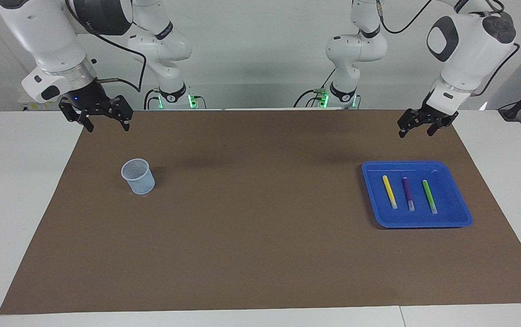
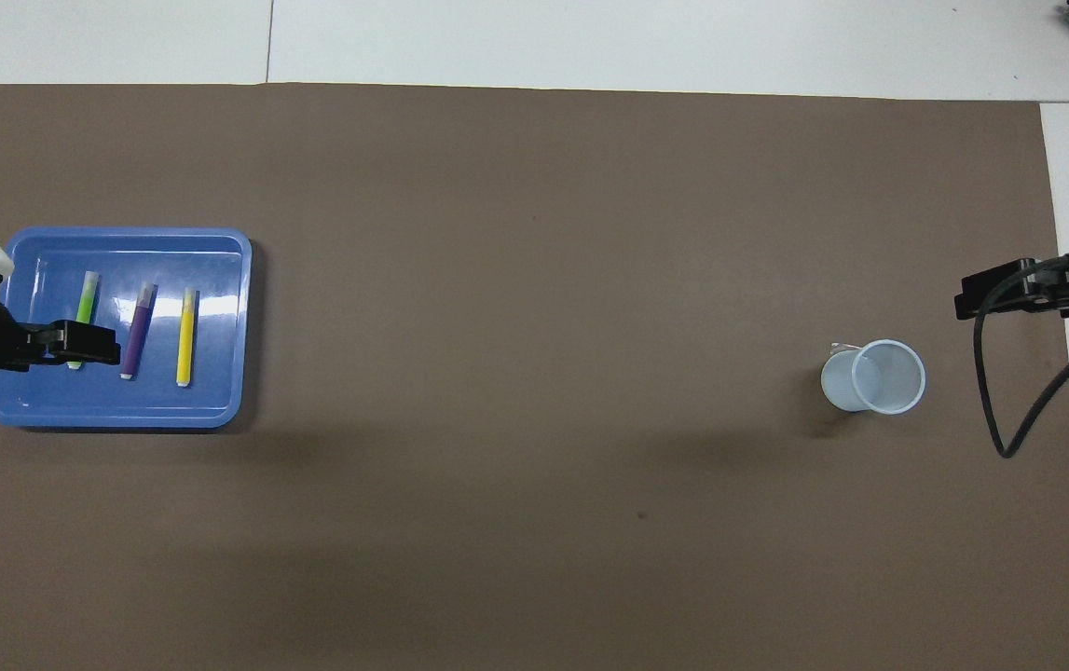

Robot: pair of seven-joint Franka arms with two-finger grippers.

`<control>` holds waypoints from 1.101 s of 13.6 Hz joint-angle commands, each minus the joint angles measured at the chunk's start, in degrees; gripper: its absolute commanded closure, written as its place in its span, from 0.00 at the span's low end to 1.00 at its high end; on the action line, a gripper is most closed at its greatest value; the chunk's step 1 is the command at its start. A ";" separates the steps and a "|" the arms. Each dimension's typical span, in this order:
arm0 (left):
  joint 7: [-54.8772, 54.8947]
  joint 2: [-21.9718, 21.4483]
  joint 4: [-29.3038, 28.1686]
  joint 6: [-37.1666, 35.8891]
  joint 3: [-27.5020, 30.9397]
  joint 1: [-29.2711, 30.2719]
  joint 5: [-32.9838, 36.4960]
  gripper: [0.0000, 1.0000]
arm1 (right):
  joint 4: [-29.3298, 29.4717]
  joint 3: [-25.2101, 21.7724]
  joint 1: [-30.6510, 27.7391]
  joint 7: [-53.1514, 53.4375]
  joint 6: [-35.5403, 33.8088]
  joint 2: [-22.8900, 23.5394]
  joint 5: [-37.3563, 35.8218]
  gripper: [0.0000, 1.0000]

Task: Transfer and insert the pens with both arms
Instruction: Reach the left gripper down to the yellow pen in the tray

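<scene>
Three pens lie side by side in a blue tray (image 1: 462, 217) toward the left arm's end of the table: yellow (image 1: 389, 191), purple (image 1: 408, 194) and green (image 1: 429, 196). In the overhead view the green pen (image 2: 86, 303), purple pen (image 2: 136, 328) and yellow pen (image 2: 185, 335) show in the tray (image 2: 124, 417). My left gripper (image 1: 415, 132) hangs open and empty in the air, well above the tray. From overhead, the left gripper (image 2: 77, 355) covers part of the green pen. My right gripper (image 1: 107, 128) waits open and empty in the air near the mat's right edge in the overhead view (image 2: 991, 296).
A pale translucent cup (image 1: 138, 176) stands upright on the brown mat (image 1: 251, 218) toward the right arm's end, also in the overhead view (image 2: 874, 376). Two small arm bases with green lights (image 1: 174, 97) stand at the table's edge nearest the robots.
</scene>
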 commanded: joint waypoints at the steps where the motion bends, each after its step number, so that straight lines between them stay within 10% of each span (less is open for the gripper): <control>1: -0.01 3.73 -1.11 5.18 -0.09 0.07 -0.70 0.00 | -0.20 -0.37 0.34 0.57 0.01 -0.15 -0.42 0.00; 15: 0.78 20.17 -2.25 24.52 -0.09 0.07 -4.31 0.05 | -0.20 -0.37 0.34 0.57 0.01 -0.15 -0.34 0.00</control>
